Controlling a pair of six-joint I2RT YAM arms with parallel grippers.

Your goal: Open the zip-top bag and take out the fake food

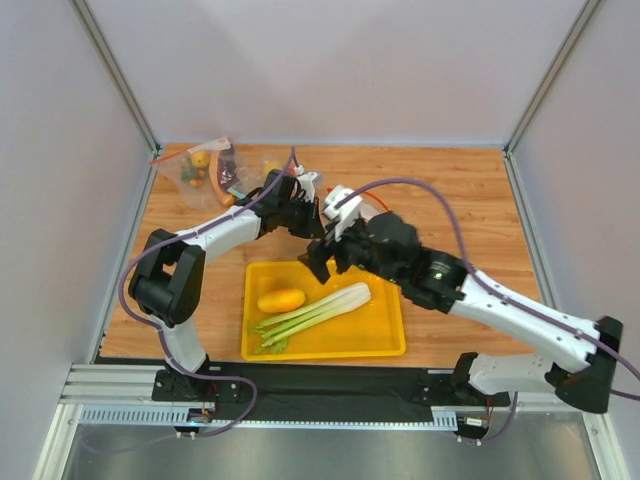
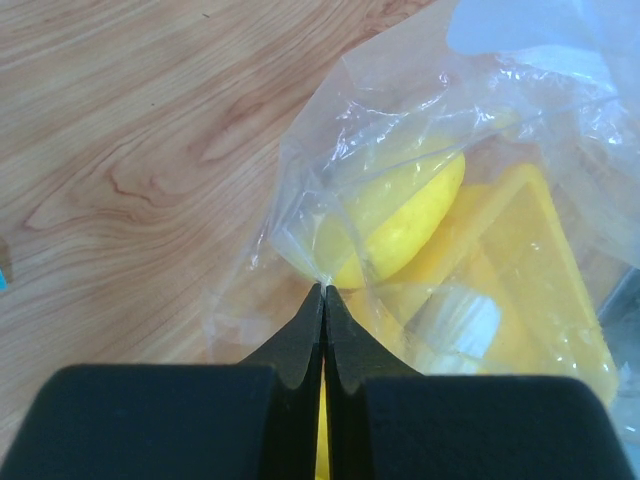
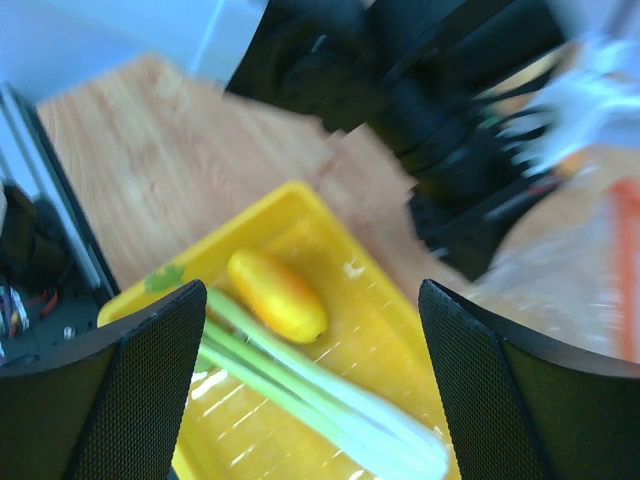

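by my reckoning i'm about two thirds through: the orange oval plastic fruit (image 1: pixel 281 300) and the long pale-green and white plastic celery stalk (image 1: pixel 320 310) lie side by side in the shallow yellow plastic tray (image 1: pixel 385 335), lower middle of the top view, so the mouth must already be open. what is left is the yellow oval plastic fruit (image 2: pixel 400 215), inside the large clear crinkly zip-top bag (image 2: pixel 420 110) at the centre of the left wrist view. my left pincer (image 2: pixel 322 292) is closed tight with a fold of the bag's film nipped between its tips. the yellow fruit lies just beyond them, up and slightly right. my right pincer (image 3: pixel 310 300) stands wide apart with nothing in it, hanging over the tray. the bag's red-orange zip strip (image 3: pixel 625 260) shows blurred at the right edge of that view, outside the right finger. the bag overlaps the tray, whose yellow shows through the film; whether it rests on the wooden bench (image 2: pixel 130 130) or hangs lifted i cannot tell.
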